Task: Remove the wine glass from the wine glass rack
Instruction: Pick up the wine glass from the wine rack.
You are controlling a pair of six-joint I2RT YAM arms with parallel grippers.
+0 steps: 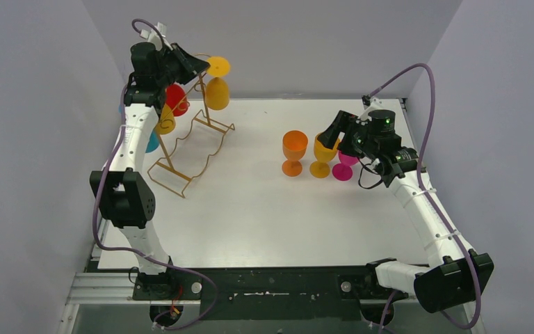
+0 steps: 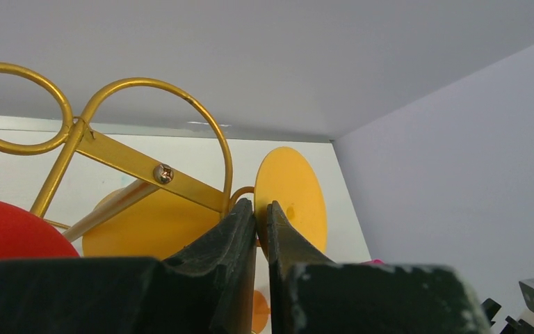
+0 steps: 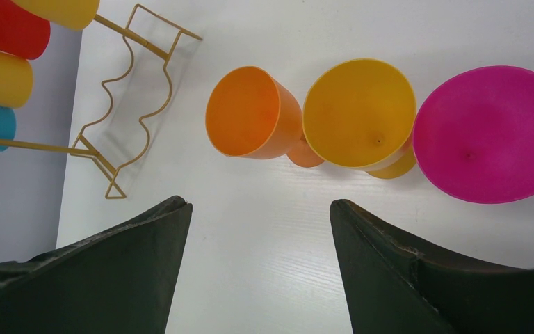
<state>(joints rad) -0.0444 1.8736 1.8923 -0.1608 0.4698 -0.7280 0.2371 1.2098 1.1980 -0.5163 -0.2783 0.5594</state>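
- Gripping stem of yellow-orange plastic wine glass (image 1: 216,92) with narrowed left hand (image 2: 259,206).
- Hanging bowl-down from top of tall gold wire wine glass rack (image 2: 139,165), far left.
- Holding right hand (image 3: 259,203) wide, empty, above white surface (image 1: 250,216).

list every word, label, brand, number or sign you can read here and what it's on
None: no readable words, labels, brands, numbers or signs in any view.
Nothing legible shows on the gold wire wine glass rack, the yellow plastic wine glass hanging from it, or the white table.
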